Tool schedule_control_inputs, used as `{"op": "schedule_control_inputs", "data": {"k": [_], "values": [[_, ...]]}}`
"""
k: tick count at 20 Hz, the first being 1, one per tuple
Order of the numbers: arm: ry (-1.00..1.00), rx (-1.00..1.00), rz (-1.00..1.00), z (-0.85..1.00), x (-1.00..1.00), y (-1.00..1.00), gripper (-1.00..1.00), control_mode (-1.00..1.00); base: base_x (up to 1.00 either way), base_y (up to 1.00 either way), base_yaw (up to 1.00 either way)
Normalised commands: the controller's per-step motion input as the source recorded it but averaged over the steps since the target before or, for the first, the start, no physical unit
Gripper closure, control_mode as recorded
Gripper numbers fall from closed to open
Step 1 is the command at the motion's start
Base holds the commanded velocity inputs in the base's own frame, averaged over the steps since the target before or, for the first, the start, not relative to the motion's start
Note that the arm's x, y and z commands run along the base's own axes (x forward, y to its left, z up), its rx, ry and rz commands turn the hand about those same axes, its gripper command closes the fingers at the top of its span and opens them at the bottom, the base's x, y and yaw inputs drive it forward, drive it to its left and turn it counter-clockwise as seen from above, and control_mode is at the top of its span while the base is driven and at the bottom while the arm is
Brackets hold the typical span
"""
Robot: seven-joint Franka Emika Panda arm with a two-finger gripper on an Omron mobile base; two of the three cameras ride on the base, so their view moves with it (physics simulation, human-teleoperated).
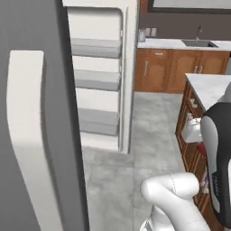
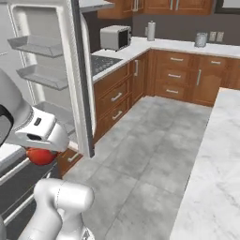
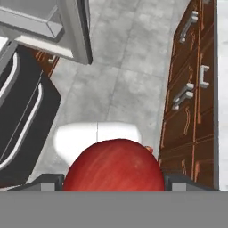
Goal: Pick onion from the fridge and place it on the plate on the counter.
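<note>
Beside the open fridge door, above the floor, we see our gripper with jaws pinching the red onion. Picking looks done; carrying it to the marble counter and plate remains.

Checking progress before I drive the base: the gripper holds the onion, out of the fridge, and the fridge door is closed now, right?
Not quite. The gripper does hold the onion outside the fridge, but the fridge door stands open, as the right base view shows.
</note>
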Motion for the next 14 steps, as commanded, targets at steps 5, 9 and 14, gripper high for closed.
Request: {"op": "schedule_control_inputs", "data": {"k": [5, 9, 14], "values": [[0.00, 0.00, 0.00, 0.00, 0.00, 0.00, 1.00, 1.00, -0.03, -0.30, -0.60], [0.00, 0.00, 0.00, 0.00, 0.00, 0.00, 1.00, 1.00, 0.11, -0.37, -0.43], [0.00, 0.00, 0.00, 0.00, 0.00, 0.00, 1.00, 1.00, 0.85, -0.32, -0.05]]}}
